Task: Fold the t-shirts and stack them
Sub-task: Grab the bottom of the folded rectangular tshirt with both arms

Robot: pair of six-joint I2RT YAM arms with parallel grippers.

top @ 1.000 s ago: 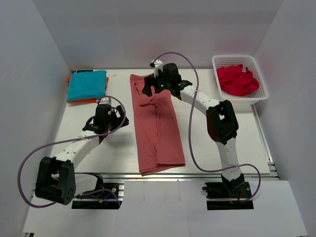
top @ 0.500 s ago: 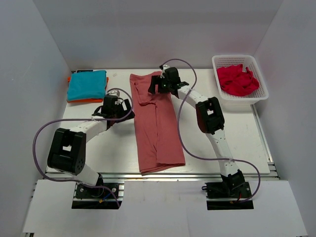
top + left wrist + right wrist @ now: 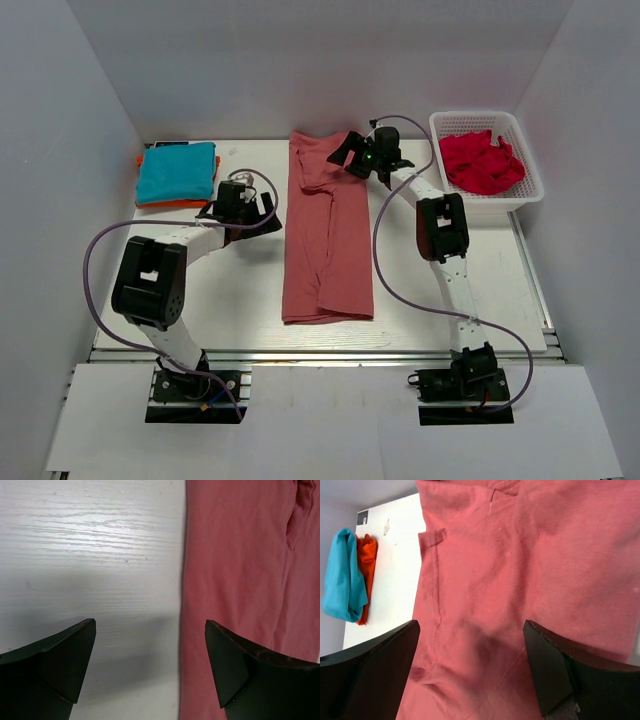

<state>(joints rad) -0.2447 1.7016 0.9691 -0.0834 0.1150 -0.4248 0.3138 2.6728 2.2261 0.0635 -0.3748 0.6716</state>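
Observation:
A dusty salmon-red t-shirt (image 3: 328, 240) lies folded lengthwise down the middle of the table, collar end at the back. My left gripper (image 3: 270, 208) is open just above the table at the shirt's left edge. In the left wrist view that edge runs between the open fingers (image 3: 260, 675), with salmon cloth (image 3: 235, 555) to the right of it. My right gripper (image 3: 340, 152) is open above the shirt's collar end; its wrist view shows salmon cloth (image 3: 485, 580) beneath the gap (image 3: 470, 635). A folded teal t-shirt (image 3: 176, 172) lies on an orange one (image 3: 150, 203) at the back left.
A white lattice basket (image 3: 500, 207) at the back right holds a crumpled crimson t-shirt (image 3: 480, 162). The teal (image 3: 342, 580) and orange (image 3: 366, 570) shirts also show in the right wrist view. Grey walls enclose the table on three sides.
The salmon shirt has shifted right and back and now lies straighter. My right gripper swung right toward the back edge. My left gripper moved up to the shirt's left edge.

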